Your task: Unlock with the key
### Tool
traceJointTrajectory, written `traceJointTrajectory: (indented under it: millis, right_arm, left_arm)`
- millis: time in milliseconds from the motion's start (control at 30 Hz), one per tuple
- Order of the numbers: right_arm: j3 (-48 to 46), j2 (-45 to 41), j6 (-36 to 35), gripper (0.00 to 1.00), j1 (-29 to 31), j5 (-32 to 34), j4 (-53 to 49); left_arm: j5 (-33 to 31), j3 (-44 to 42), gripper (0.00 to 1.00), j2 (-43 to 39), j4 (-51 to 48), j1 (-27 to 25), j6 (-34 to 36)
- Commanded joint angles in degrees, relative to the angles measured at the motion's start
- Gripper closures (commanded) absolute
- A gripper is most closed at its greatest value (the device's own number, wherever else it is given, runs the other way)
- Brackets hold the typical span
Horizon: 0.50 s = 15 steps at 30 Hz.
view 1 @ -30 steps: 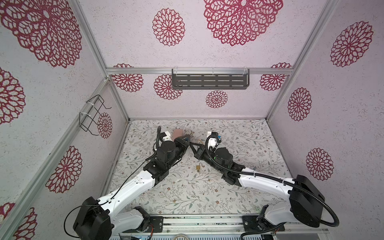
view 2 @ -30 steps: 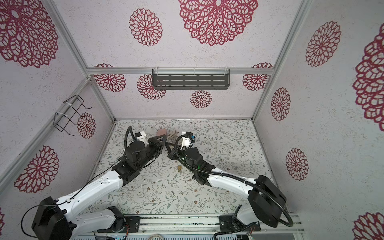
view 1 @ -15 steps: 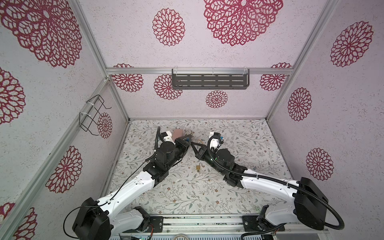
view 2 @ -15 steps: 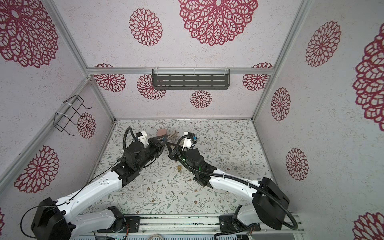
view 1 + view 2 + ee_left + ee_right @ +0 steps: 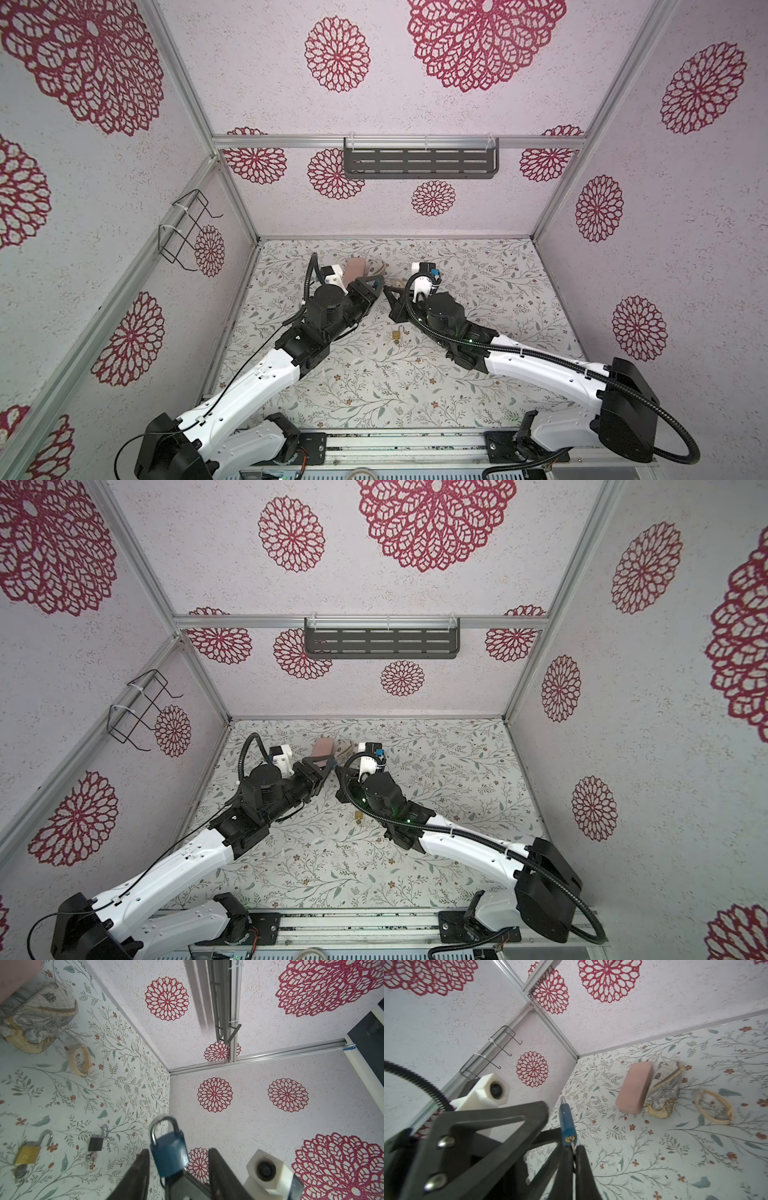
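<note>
The blue padlock (image 5: 169, 1153) hangs in the air above the surface (image 5: 374, 386), toward its far edge, shackle closed. The right claw (image 5: 573, 1148) is clamped on the key (image 5: 572, 1141), which is seated in the keyhole. The left claw (image 5: 178, 1151) stands apart around the body, not gripping. Recommended: close the left claw on the body's flat faces first, then rotate the key about its own axis, without side load.

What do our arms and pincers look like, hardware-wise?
Left arm and right arm: white link shells, black joint housings. Left pincer and right pincer: black, triangular cut-out frames. Each wrist has a white camera housing. Right arm carries a black corrugated conduit; left, a thinner black cable.
</note>
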Motion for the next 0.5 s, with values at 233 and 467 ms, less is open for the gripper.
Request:
traceJointTrajectory:
  millis: [233, 467]
  right_arm:
    - [4.3, 0.7, -10.2, 1.00, 1.7, 4.5, -5.1]
    - [5.3, 0.6, -14.5, 1.00, 3.8, 8.4, -6.2]
  left_arm:
    - [0.6, 4.6, 0.35, 1.0, -8.6, 0.7, 1.0]
    - [0.7, 5.3, 0.35, 3.4, -9.2, 0.9, -1.7]
